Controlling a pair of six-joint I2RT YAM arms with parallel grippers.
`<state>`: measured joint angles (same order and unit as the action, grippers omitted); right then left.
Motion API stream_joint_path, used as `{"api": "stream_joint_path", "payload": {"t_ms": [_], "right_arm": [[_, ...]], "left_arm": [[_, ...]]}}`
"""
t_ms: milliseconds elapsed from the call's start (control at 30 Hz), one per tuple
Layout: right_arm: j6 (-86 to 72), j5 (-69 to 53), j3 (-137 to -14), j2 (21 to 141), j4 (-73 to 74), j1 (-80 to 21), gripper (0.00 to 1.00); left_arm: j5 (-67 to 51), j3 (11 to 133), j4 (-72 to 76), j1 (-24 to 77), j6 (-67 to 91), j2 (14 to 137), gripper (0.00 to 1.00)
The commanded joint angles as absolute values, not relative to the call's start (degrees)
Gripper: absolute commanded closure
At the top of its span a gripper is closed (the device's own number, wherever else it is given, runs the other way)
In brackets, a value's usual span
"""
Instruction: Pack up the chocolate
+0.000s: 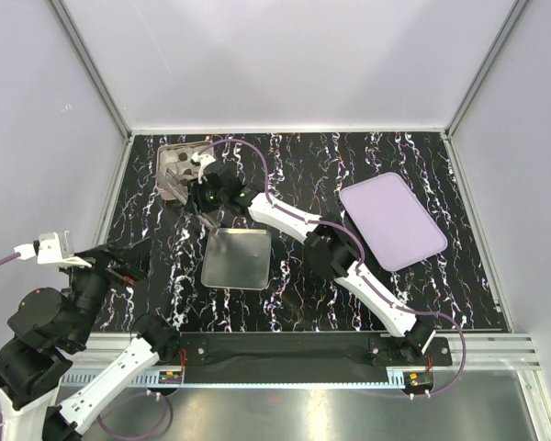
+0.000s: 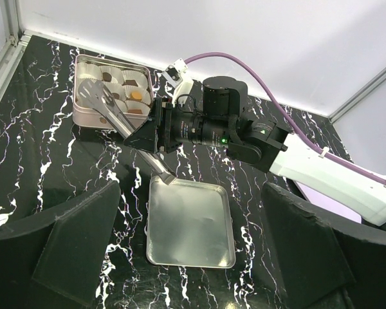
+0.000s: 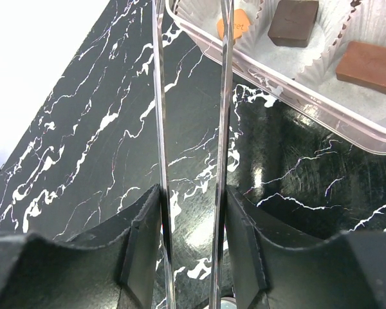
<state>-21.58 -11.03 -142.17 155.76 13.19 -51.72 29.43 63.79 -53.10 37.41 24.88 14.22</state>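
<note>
Right gripper [image 3: 190,248]: closed on the tongs [image 3: 159,129]; each of the 2 metal blades lies against the inner face of a black finger [image 3: 141,244].
Tongs axis: the blades run straight out from the gripper, side by side with a narrow gap, toward the tin [image 3: 296,103].
Chocolate [image 3: 294,21]: the pieces lie flat in white paper cups [image 2: 110,76] inside the tin, at the far left of the counter [image 3: 83,129].
Chocolate axis: the brown bar at the right of the right wrist view lies crosswise to the tongs. The dark piece is squarish and the orange one is partly hidden by a blade.
Edges: the tin's raised rim stands between the gripper and the pieces, and white walls [image 1: 285,64] close the counter at the back and both sides.
Left gripper [image 2: 193,257]: fingers spread wide with nothing between them, raised over the near left of the counter, well apart from the tin.
Open room: a silver tray [image 2: 190,222] lies mid-counter and a purple tray [image 1: 392,220] lies to the right, with bare marble between them.
Only in the left wrist and top external views: the tong tips over the cups.
Only in the right wrist view: the grip itself.
</note>
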Motion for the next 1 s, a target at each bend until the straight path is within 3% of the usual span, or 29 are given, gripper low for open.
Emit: {"api": "stream_joint_path", "payload": {"t_ms": [0, 267, 633, 800, 967], "right_arm": [[-20.5, -9.6, -144.9, 155.3, 11.8, -52.5, 0.52], [-19.5, -10.4, -142.2, 152.5, 10.4, -52.5, 0.53], [-15.8, -9.8, -132.5, 138.1, 6.0, -52.5, 0.55], [-16.0, -9.6, -124.8, 130.1, 4.5, -52.5, 0.55], [-15.7, -3.3, -106.9, 117.3, 2.6, -52.2, 0.55]], "left_arm": [[30.8, 63.8, -50.8, 37.4, 24.3, 14.0, 0.01], [30.2, 64.2, -50.5, 37.4, 24.3, 14.8, 0.01], [29.4, 64.5, -50.0, 37.4, 25.0, 17.0, 0.01], [29.7, 64.7, -50.8, 37.4, 25.7, 17.3, 0.01], [30.0, 64.7, -51.2, 37.4, 26.3, 17.6, 0.01]]}}
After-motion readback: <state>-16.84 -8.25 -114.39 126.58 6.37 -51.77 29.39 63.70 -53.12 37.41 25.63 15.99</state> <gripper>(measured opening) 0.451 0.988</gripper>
